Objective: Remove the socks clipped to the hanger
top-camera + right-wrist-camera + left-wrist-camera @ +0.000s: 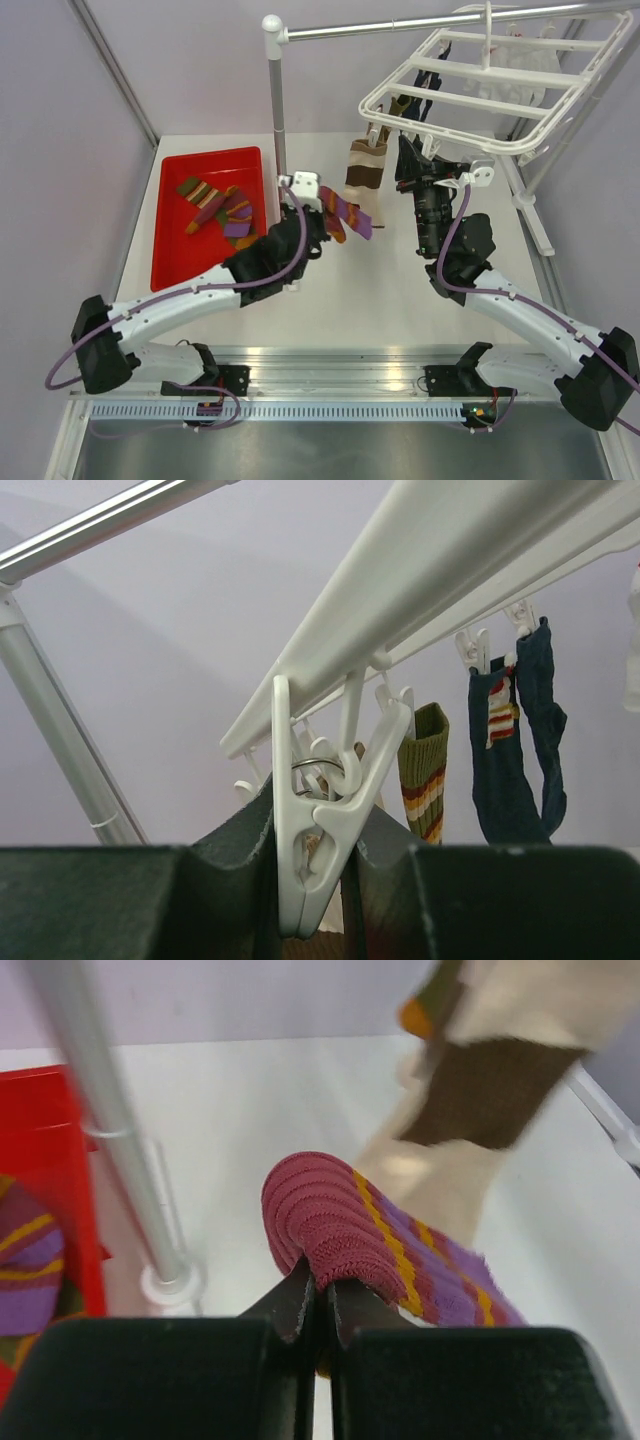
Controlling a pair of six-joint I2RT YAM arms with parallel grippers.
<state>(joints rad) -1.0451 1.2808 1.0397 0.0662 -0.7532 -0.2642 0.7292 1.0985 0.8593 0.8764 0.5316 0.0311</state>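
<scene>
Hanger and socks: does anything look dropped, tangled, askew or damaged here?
Nothing stands out. The left gripper is shut on a striped sock, and the right gripper squeezes a white clip on the hanger. Other socks lie inside the red tray.

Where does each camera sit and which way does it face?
Top: above and behind, looking down on table, tray, hanger; left arm, right arm show.
Left wrist: on left arm, facing forward over its fingers, shut on a striped sock.
Right wrist: on right arm, facing up at the hanger; fingers squeeze a clip.
Shared: top and left wrist show that sock.
</scene>
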